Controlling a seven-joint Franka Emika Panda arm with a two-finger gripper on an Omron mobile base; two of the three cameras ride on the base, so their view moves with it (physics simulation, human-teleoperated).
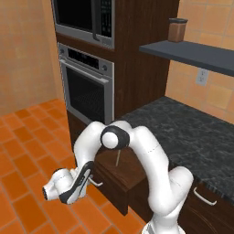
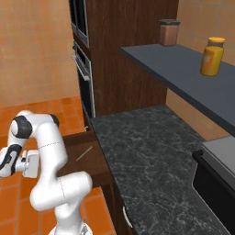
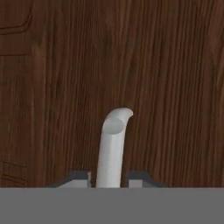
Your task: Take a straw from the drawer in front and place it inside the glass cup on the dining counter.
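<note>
Currently you face a kitchen with orange floor tiles (image 1: 27, 137) and orange wall tiles. A black speckled counter (image 2: 151, 156) runs beyond the fingers, with a dark shelf (image 2: 183, 69) above it carrying a brown jar (image 2: 169, 32) and a yellow jar (image 2: 213, 56). A tall dark-wood cabinet holds a wall oven (image 1: 87, 87) and a microwave (image 1: 84, 18) above it.

The drawer (image 2: 98, 160) stands pulled out from under the counter. The straw (image 2: 84, 153) lies flat on the drawer's brown floor, behind the drawer front and well apart from the fingers.

The fingers (image 3: 111, 180) sit low at the drawer's front face, one tip on each side of the silver handle (image 3: 113, 148). In the hand view the handle rises between the two tips with a narrow gap on either side; you cannot tell whether the tips press on it or stand just clear. The robot's own arm crosses in front of the drawer in the left base view.
</note>
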